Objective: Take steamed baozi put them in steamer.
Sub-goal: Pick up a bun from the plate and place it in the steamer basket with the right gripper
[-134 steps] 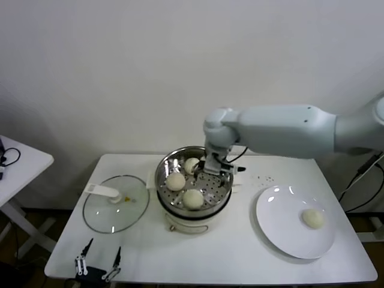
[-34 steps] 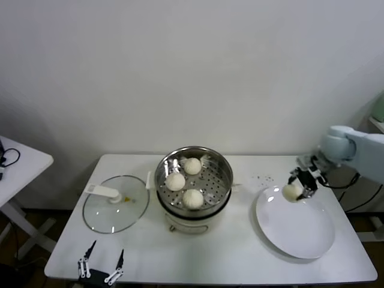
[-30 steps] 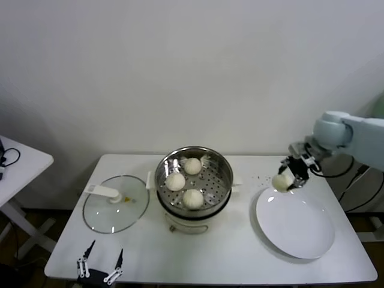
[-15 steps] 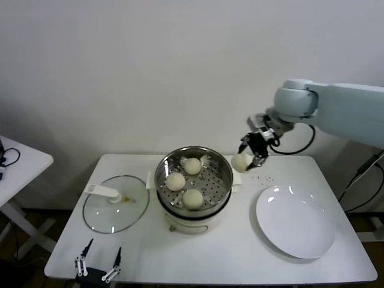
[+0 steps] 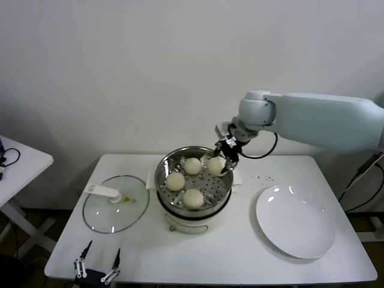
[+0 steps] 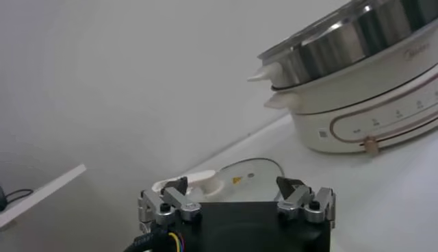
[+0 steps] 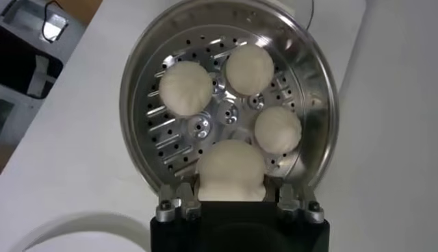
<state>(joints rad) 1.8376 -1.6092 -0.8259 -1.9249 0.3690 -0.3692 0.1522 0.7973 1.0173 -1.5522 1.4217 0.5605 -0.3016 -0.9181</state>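
Three steamed baozi [image 5: 183,180] already sit on the steamer [image 5: 193,180] floor at frame centre. My right gripper [image 5: 223,157] holds the fourth baozi [image 5: 216,165] in its fingers, above the basket's right side; only the release remains. The plate [image 5: 295,221], lower right, is bare. The glass lid [image 5: 115,203] lies left on the counter [image 5: 210,255]. My left gripper [image 5: 96,268] waits open, lower left. Nothing blocks me.

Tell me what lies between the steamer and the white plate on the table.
In the head view, only bare table lies between the steamer and the plate, apart from a few dark specks toward the wall.
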